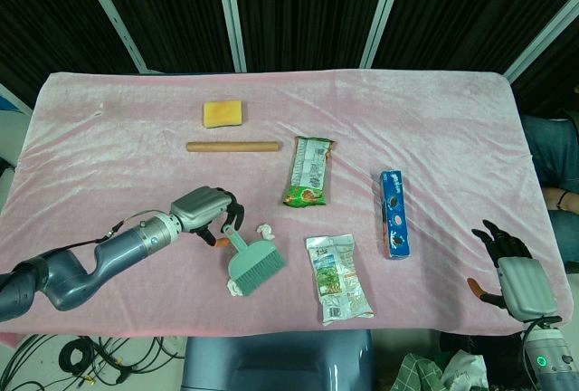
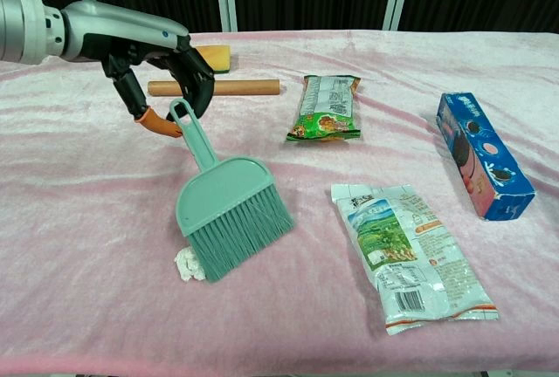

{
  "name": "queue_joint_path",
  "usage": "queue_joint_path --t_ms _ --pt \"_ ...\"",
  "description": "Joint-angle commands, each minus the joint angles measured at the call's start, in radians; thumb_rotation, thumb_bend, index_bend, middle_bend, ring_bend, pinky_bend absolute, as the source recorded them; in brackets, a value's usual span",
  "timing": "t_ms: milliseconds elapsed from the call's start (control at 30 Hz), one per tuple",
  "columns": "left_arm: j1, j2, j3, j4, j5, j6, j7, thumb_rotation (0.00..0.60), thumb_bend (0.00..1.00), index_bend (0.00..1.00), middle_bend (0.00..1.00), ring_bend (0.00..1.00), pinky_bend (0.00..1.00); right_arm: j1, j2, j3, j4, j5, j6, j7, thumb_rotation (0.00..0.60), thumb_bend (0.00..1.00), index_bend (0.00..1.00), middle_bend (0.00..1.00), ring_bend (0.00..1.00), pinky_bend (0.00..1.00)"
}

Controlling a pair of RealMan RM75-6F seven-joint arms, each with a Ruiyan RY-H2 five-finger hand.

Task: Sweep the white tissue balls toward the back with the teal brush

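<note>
My left hand (image 1: 208,214) (image 2: 164,61) grips the handle of the teal brush (image 1: 254,262) (image 2: 231,213). The brush slants down with its bristles on the pink cloth, near the front middle. One white tissue ball (image 1: 265,230) lies just behind the brush head in the head view; the brush hides it in the chest view. A second tissue ball (image 1: 235,288) (image 2: 187,263) sits at the near left corner of the bristles, touching them. My right hand (image 1: 509,267) rests at the front right corner, fingers apart, holding nothing.
Farther back lie a yellow sponge (image 1: 222,112) and a wooden stick (image 1: 232,147). A green snack pack (image 1: 308,171) lies mid-table, a white-green packet (image 1: 337,278) right of the brush, and a blue cookie box (image 1: 393,214) beyond it.
</note>
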Motion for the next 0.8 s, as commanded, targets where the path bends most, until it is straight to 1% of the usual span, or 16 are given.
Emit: queue_joint_path --t_ms 33,200,300,400,600,800 --pt "0.013 0.018 -0.009 0.009 -0.021 0.012 -0.005 0.600 0.35 0.63 0.63 0.25 0.24 0.000 0.000 0.000 0.000 0.000 -0.001 -0.001 0.600 0.20 0.17 0.05 0.11 0.16" --pt "0.031 0.025 -0.032 0.057 -0.064 0.036 0.002 0.600 0.35 0.63 0.64 0.25 0.24 0.000 -0.002 0.000 0.000 0.000 0.000 -0.004 0.600 0.20 0.17 0.05 0.11 0.16" --pt "0.043 0.017 -0.055 0.102 -0.102 0.060 0.010 0.600 0.35 0.63 0.64 0.25 0.24 0.000 -0.002 0.000 0.000 0.002 -0.002 -0.005 0.600 0.20 0.17 0.05 0.11 0.16" --pt "0.050 0.014 -0.063 0.108 -0.110 0.074 0.025 0.600 0.35 0.63 0.64 0.25 0.24 0.001 -0.002 0.000 0.000 0.004 -0.003 -0.005 0.600 0.20 0.17 0.05 0.11 0.16" --pt "0.074 0.013 -0.086 0.065 -0.088 0.133 0.012 0.600 0.35 0.63 0.64 0.25 0.24 0.001 -0.002 0.000 -0.001 0.005 -0.004 -0.005 0.600 0.20 0.17 0.05 0.11 0.16" --pt "0.103 0.021 -0.108 -0.004 -0.008 0.212 -0.094 0.600 0.35 0.64 0.64 0.26 0.25 0.001 -0.002 0.000 -0.001 0.006 -0.004 -0.005 0.600 0.20 0.17 0.05 0.11 0.16"
